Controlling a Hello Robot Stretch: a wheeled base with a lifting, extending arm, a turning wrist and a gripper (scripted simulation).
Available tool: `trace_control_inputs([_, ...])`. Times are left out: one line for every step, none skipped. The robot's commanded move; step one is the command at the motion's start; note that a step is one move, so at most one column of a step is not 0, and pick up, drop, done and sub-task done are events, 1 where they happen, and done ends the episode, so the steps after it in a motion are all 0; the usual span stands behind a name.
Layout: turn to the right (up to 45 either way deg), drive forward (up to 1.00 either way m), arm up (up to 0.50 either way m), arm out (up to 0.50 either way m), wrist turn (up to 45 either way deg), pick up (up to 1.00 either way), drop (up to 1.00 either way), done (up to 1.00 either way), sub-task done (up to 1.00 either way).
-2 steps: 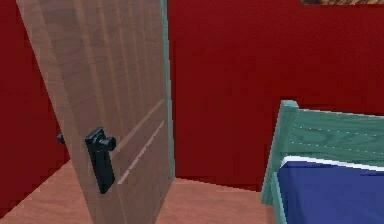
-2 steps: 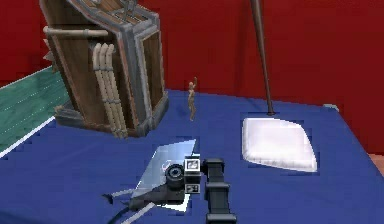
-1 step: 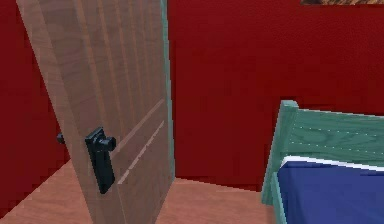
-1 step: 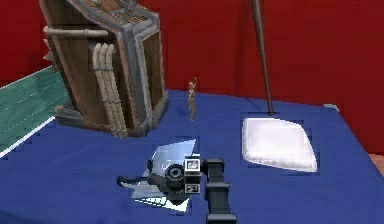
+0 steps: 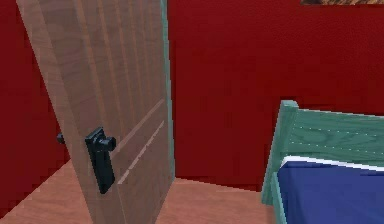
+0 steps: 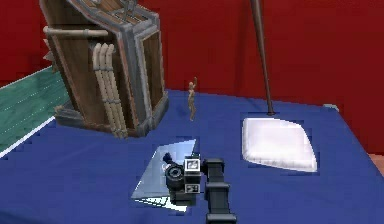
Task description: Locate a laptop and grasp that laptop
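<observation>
An open grey laptop lies on the blue bedcover in the arm side view's lower middle. My gripper sits at or above this laptop, its dark body just left of the two white marked squares. The dark arm bar rises from the bottom edge. With the laptop lying right behind the gripper's far end, I cannot tell whether it holds anything.
On the bed stand a large wood-and-metal cabinet, a small figurine and a white pillow. A thin dark pole rises against the red wall. Ahead are a wooden door with a dark handle and the green bed frame.
</observation>
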Motion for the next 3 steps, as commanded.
trace_control_inputs([0.0,0.00,-0.30,0.00,0.0,0.00,0.00,0.00,0.00])
trace_control_inputs([0.0,0.00,0.00,0.00,0.0,1.00,0.00,0.00,0.00])
trace_control_inputs([0.0,0.00,0.10,0.00,0.0,0.00,0.00,0.00,0.00])
